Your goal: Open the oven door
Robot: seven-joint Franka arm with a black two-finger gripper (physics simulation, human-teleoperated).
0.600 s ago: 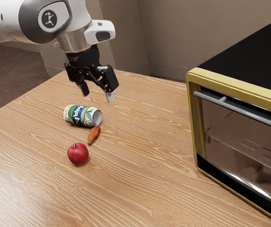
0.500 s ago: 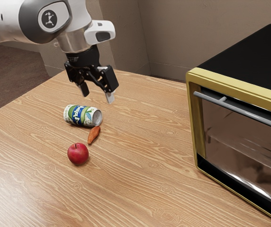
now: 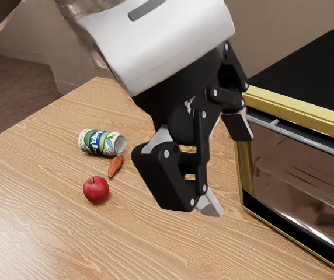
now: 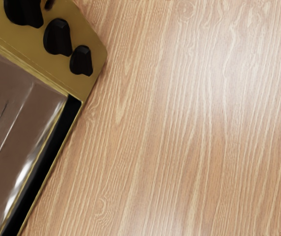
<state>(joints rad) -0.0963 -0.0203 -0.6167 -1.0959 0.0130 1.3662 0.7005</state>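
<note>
On the wooden table (image 3: 32, 233), inward from the edge at the exterior view's left, a drink can (image 3: 100, 143) lies on its side, with a carrot (image 3: 115, 166) just beside its end and a red apple (image 3: 96, 190) nearer the camera. To the right of them the gripper (image 3: 225, 165) hangs tilted over the table, fingers spread wide and nothing between them.

Further right stands the toaster oven (image 3: 319, 67), its door (image 3: 307, 175) apparently shut. The bar handle (image 3: 307, 140) runs level along the door's top, from the corner by the gripper away to the right. The upper finger overlaps that near end in the view; whether it touches I cannot tell. The wrist view puts the oven front, with its black knobs (image 4: 57, 37), off to one side of the hand.

So the next move likely goes across toward the bar, fingers above and below its long axis. Coming in askew could knock the door frame.
</note>
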